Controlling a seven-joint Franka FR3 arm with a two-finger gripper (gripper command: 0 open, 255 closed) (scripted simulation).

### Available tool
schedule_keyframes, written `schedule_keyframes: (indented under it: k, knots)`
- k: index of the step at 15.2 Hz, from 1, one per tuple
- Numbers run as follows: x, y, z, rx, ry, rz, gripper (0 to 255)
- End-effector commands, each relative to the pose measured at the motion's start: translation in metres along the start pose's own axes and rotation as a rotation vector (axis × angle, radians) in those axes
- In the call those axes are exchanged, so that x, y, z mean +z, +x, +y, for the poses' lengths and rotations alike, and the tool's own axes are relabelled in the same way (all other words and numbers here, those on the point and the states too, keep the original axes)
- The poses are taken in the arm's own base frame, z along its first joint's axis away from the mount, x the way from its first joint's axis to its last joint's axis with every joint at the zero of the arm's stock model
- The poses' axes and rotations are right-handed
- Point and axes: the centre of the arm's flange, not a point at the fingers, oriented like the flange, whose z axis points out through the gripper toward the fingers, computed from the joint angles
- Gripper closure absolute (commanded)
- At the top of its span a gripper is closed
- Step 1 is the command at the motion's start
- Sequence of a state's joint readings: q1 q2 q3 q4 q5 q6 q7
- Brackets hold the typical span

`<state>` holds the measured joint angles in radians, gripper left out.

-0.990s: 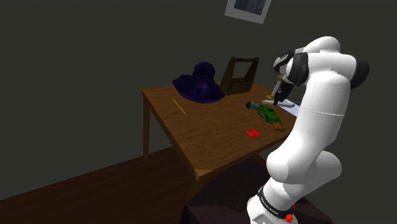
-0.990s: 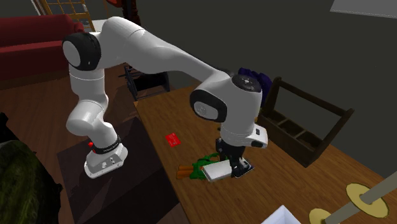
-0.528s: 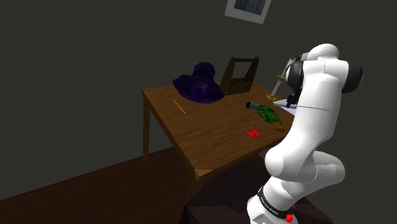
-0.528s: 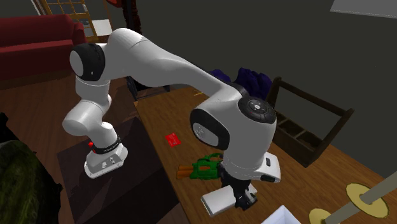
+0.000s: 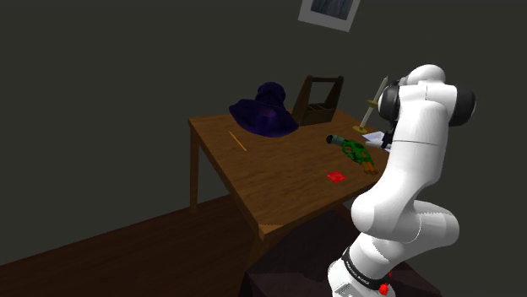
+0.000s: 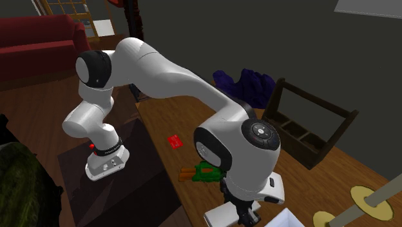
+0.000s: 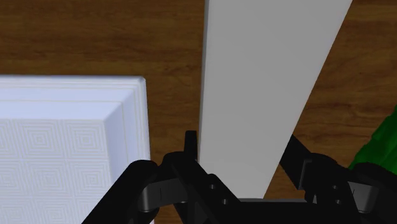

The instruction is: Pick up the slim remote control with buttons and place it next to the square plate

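Note:
The remote control [image 7: 267, 83] is drawn as a plain white, slim slab, and no buttons show on it. My gripper [image 7: 240, 153] is shut on its near end, one black finger on each long side. The square plate [image 7: 130, 127] is white with a stepped rim and a fine square pattern, and it lies right beside the remote with a narrow strip of wood between them. In the second exterior view the gripper [image 6: 243, 213] holds the remote [image 6: 222, 218] low over the table next to the plate's corner [image 6: 287, 220]. My own arm hides the hand in the shoulder view.
A green and orange toy [image 5: 355, 152] lies on the wooden table [image 5: 279, 181] close behind the remote. A small red piece [image 5: 338, 176], a purple hat [image 5: 266, 110], a wooden caddy [image 5: 317, 101], a yellow pencil [image 5: 238, 141] and a gold stand [image 6: 370, 200] also sit there.
The arm has carried the remote away from the green toy, toward the second exterior view's bottom edge, and now holds it beside the plate. The grip has stayed shut.

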<state>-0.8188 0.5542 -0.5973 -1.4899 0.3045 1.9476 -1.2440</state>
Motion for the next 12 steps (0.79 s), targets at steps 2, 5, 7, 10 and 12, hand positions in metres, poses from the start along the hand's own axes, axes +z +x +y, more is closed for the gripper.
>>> schedule_keyframes:
  k: [2, 5, 7, 10, 12]
  knots:
    - [0.017, 0.0, -0.001, 0.0, -0.001, 0.0, 255]
    - [0.033, 0.0, -0.001, 0.0, -0.001, 0.0, 255]
    - [0.048, 0.001, -0.001, 0.0, -0.001, 0.0, 255]
    - [0.048, 0.001, -0.001, 0.0, -0.001, 0.0, 255]
    - [0.048, 0.001, -0.001, 0.0, -0.001, 0.0, 255]
